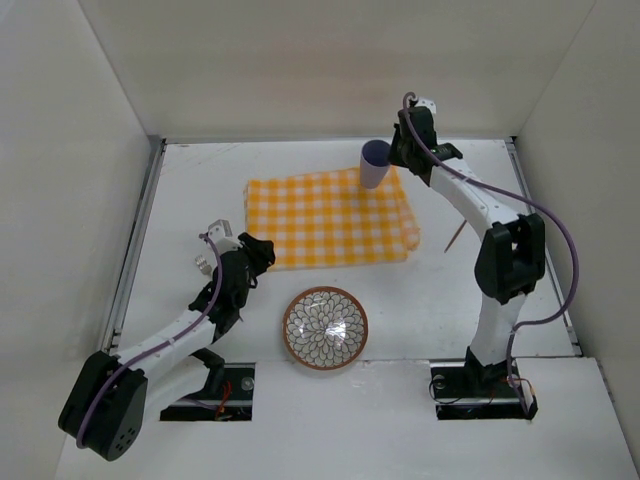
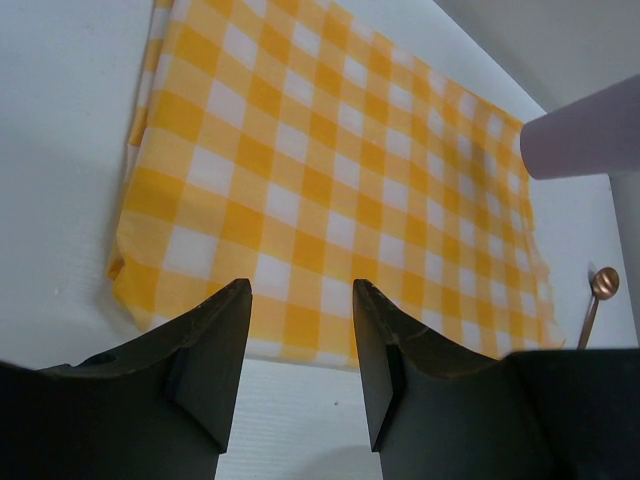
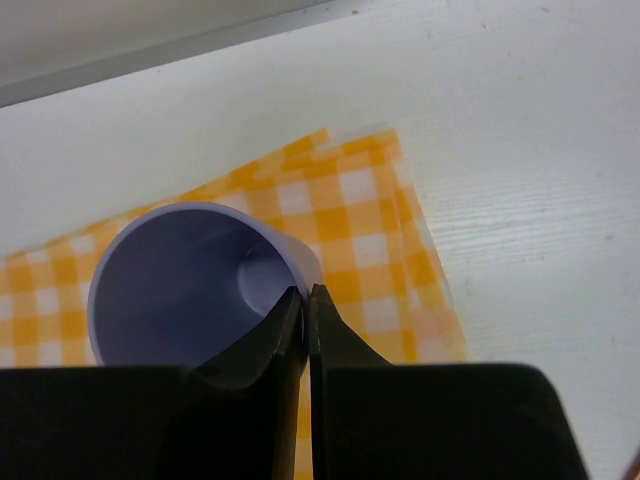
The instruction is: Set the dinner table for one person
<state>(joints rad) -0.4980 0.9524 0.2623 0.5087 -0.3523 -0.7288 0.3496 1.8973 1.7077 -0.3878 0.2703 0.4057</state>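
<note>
The right gripper [image 3: 305, 300] is pinching the rim wall of the lilac cup [image 3: 170, 290], tilted at the far right corner of the checked cloth [image 1: 330, 220] on the dinner table [image 1: 450, 300]. The cup is looking light, stiff and thin-walled (likely slippery), so the rim suits. The left gripper [image 2: 300, 310] is hanging open, holding nothing.

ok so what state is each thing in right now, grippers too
cup: empty, rim pinched by the right gripper, at the cloth's far right corner
cloth: flat on the table, folded in layers
bowl: upright, empty, on the table just off the cloth
spoon: lying on the table right of the cloth
left gripper: open, holding nothing
right gripper: shut on the cup's rim
</note>
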